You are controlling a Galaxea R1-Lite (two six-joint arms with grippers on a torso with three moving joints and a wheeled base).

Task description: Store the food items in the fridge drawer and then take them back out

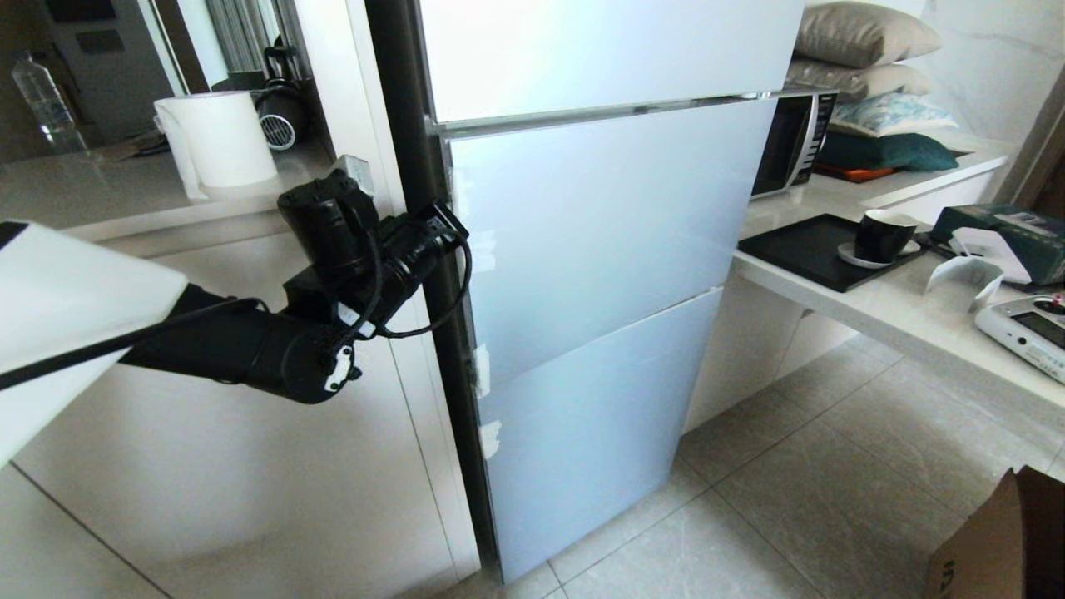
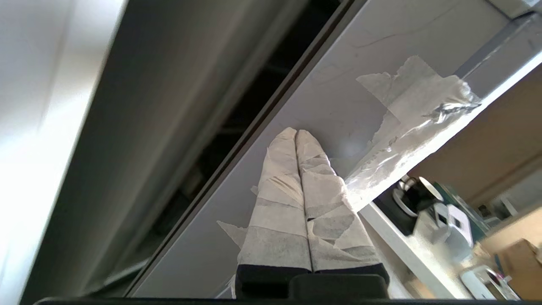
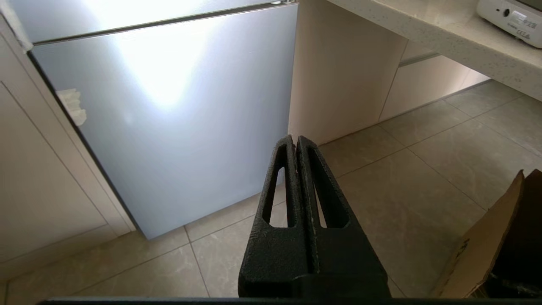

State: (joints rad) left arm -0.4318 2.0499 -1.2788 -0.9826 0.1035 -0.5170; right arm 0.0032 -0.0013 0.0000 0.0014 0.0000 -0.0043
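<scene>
The fridge stands shut, so the food items and the fridge drawer are hidden behind its pale blue door panels (image 1: 599, 225). My left arm reaches in from the left. Its gripper (image 1: 449, 223) is at the left edge of the middle panel. In the left wrist view its tape-wrapped fingers (image 2: 279, 190) are pressed together, and the gripper (image 2: 296, 132) holds nothing, its tips lying on the grey side face of the door (image 2: 237, 203) below a torn patch of tape (image 2: 415, 101). The right gripper (image 3: 295, 139) is shut and empty, hanging low before the bottom panel (image 3: 169, 127).
A dark gap (image 2: 237, 110) runs between the fridge and the white cabinet (image 1: 250, 466). A counter on the right bears a black tray (image 1: 799, 249), a cup (image 1: 882, 235) and a microwave (image 1: 790, 141). A cardboard box (image 1: 1007, 541) stands on the tiled floor.
</scene>
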